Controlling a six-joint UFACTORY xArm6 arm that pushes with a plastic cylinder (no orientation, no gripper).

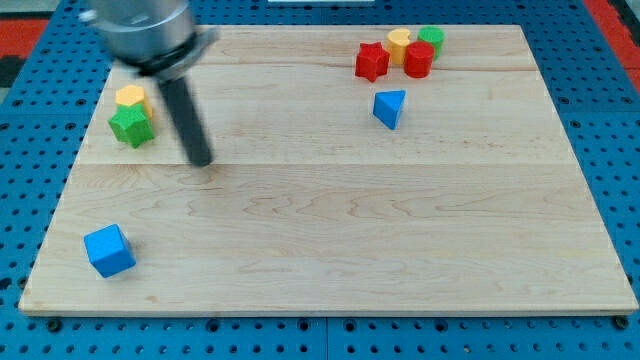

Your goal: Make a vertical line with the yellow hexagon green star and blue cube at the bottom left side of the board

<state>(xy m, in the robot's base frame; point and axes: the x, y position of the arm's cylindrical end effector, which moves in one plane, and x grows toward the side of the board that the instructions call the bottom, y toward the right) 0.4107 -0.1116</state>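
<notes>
Yellow hexagon, green star, blue cube (pale wooden board).

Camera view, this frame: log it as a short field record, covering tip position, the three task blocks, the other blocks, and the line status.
tip: my tip is down on the board, just to the view's right of the green star, not touching it
yellow hexagon: upper left, touching the green star below it
green star: upper left
blue cube: bottom left, alone
other blocks: red star, yellow heart, red cylinder, green cylinder clustered at top; blue triangle below them
line status: not yet formed
</notes>
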